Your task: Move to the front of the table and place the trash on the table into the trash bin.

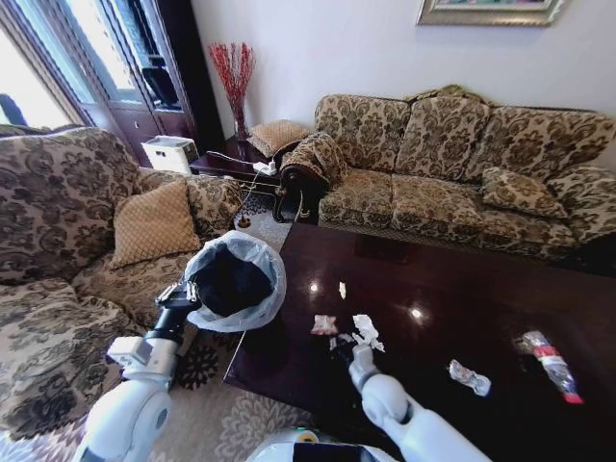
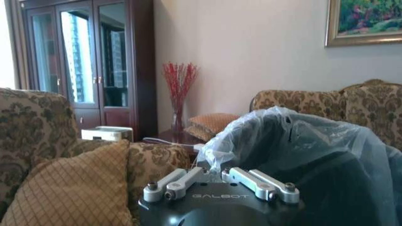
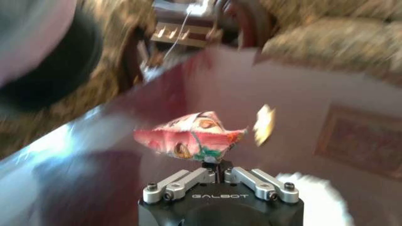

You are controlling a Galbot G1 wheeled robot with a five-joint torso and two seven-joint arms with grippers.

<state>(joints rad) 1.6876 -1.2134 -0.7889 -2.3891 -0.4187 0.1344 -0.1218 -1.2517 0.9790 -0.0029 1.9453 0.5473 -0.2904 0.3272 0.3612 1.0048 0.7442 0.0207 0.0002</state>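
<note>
Left hand (image 1: 190, 292) grips the lined trash bin (image 1: 252, 310).

Left pincer (image 1: 183, 295) clamped, arm raised; right pincer (image 3: 213, 165) pinched, arm extended.

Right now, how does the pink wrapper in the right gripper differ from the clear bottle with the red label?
The pink wrapper is a small flattened printed packet; the clear bottle is longer, see-through, with a red label. The wrapper is pinched in the right gripper's fingertips, over the table's left part; the bottle lies on its side far toward the right end, away from either gripper. The bottle rests on the dark glossy top, and both are outside the trash bin, which the left gripper holds by the rim.
</note>
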